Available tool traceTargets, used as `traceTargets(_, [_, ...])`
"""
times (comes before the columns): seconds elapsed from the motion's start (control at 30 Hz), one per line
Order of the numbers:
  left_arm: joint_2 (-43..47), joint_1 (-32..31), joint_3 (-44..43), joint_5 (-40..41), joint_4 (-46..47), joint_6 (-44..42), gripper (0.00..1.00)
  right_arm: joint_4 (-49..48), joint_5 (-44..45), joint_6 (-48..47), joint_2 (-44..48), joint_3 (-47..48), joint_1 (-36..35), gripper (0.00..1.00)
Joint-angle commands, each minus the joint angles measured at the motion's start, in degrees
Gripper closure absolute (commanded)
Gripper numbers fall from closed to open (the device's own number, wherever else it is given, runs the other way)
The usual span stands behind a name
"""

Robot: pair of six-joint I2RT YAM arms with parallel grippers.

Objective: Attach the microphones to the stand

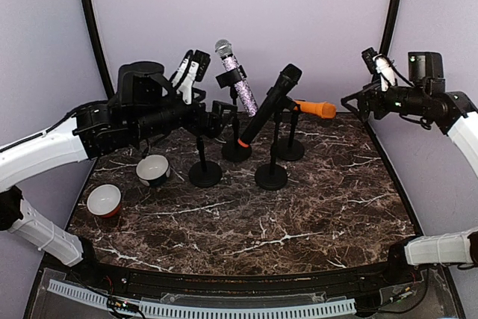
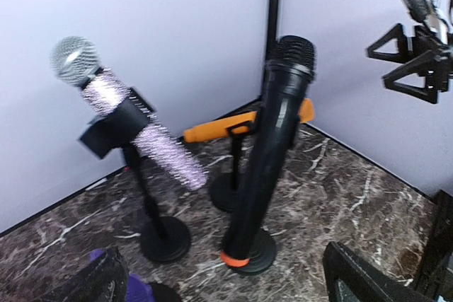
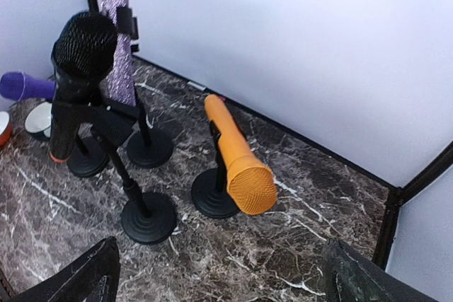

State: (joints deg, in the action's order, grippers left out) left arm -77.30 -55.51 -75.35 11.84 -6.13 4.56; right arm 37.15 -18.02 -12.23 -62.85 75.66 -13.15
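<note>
Lavender walls (image 1: 246, 20) all round, with a dark marble table (image 1: 299, 222) filling the lower half of the overhead view. The left arm (image 1: 149, 117) reached in from the left edge to the middle of the frame. The right arm (image 1: 441, 110) hung at the upper right, well apart from everything.

Three mics were already clipped. The black microphone with the orange end (image 1: 269, 102) leaned dead centre, the glittery lilac one (image 1: 243, 89) was just left of it, and the orange one (image 1: 317, 109) poked out to the right behind them. So by my read the purple microphone (image 3: 25, 84) was the last one. It lay roughly level at the far left of the right wrist view, near the front-left stand (image 1: 205, 173). Couldn't tell if it was seated in the clip.

The left gripper (image 2: 223, 274) had its fingers spread wide, with a purple sliver just beside one finger, touching or not I couldn't say. The right gripper (image 3: 219, 266) was wide open too, and empty. White-and-red bowls (image 1: 153, 169) sat lower left.

How I'd do it: line the purple body up square with the clip and push straight in. Mind the lilac mic leaning next door, and back off only once it holds. The idle right gripper could pin the stand's base.
</note>
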Motion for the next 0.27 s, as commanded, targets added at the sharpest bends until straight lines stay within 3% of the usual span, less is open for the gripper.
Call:
traceTargets(0.0, [8.15, 0.30, 2.16, 18.26, -6.90, 1.12, 0.01, -6.78, 7.62, 7.83, 2.42, 1.52, 0.48, 0.00])
traceTargets(0.1, [14.34, 0.78, 8.28, 22.82, -1.73, -1.11, 0.01, -6.92, 8.51, 7.61, 3.51, 0.98, 1.46, 0.00])
traceTargets(0.23, [18.36, 1.58, 12.44, 25.80, -1.53, -1.17, 0.01, -6.97, 5.29, 7.81, 4.65, -0.27, 3.10, 0.00])
